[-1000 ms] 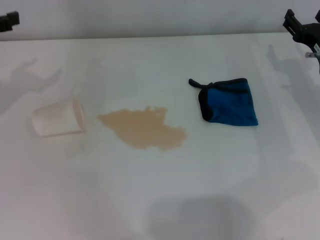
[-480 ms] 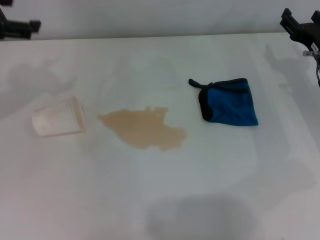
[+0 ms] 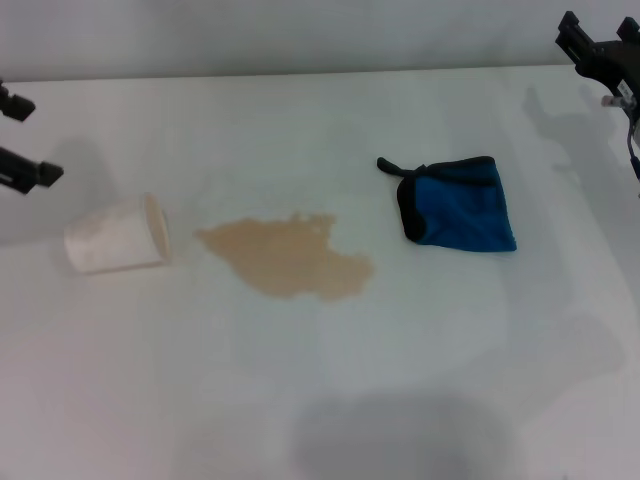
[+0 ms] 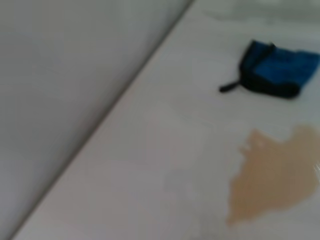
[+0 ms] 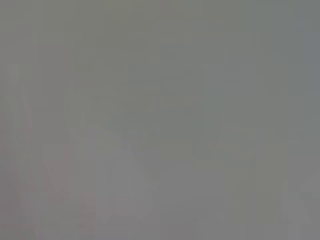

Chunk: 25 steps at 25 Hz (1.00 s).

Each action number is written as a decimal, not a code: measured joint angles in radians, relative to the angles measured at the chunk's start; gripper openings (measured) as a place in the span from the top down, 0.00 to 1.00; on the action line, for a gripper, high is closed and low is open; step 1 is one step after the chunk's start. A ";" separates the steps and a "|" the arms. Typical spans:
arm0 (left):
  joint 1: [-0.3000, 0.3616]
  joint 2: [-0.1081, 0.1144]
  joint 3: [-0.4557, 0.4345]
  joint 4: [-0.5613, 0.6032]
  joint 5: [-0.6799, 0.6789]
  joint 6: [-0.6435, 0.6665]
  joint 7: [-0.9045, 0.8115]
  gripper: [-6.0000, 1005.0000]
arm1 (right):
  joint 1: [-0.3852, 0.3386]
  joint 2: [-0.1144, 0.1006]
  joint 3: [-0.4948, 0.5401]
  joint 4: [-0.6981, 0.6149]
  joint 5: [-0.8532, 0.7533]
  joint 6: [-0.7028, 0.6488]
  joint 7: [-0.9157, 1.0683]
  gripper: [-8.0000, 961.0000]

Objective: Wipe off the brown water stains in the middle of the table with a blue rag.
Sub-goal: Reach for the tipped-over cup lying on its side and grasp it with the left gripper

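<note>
On the table (image 3: pixel 420 380) we are seeing: blue rag (image 3: pixel 460 204) right of centre; brown water stains (image 3: pixel 288 257) mid-tabletop; paper cup (image 3: pixel 117 235) lying tipped towards the left edge. Left gripper (image 3: pixel 18 137) is hanging at the left edge, fingers spread apart; right gripper (image 3: pixel 600 52) is hovering over the far right corner, jaws open too.

Smooth white tabletop (image 4: pixel 150 165) running along a plain grey wall (image 4: pixel 60 75). Small bright blue cloth with black edging and a short black loop (image 4: pixel 275 70) lying flat, well apart from a ragged tan-brown puddle (image 4: pixel 272 175).

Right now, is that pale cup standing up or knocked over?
Knocked over. The paper cup lies on its side on the table, its open mouth facing the brown water stains beside it.
</note>
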 joint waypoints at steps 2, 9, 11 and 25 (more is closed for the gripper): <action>-0.016 -0.003 0.006 0.002 0.047 -0.029 0.010 0.13 | 0.005 0.000 0.000 0.000 0.000 0.004 0.000 0.09; -0.035 -0.075 0.020 -0.001 0.195 -0.003 0.101 0.13 | 0.009 0.000 0.001 0.004 0.000 0.005 0.000 0.09; -0.032 -0.092 0.024 -0.016 0.196 0.020 0.153 0.13 | 0.012 0.000 0.001 0.011 0.000 0.005 0.000 0.09; -0.062 -0.070 0.139 -0.213 0.182 0.160 0.244 0.13 | 0.023 0.000 0.001 0.050 0.000 0.000 0.001 0.09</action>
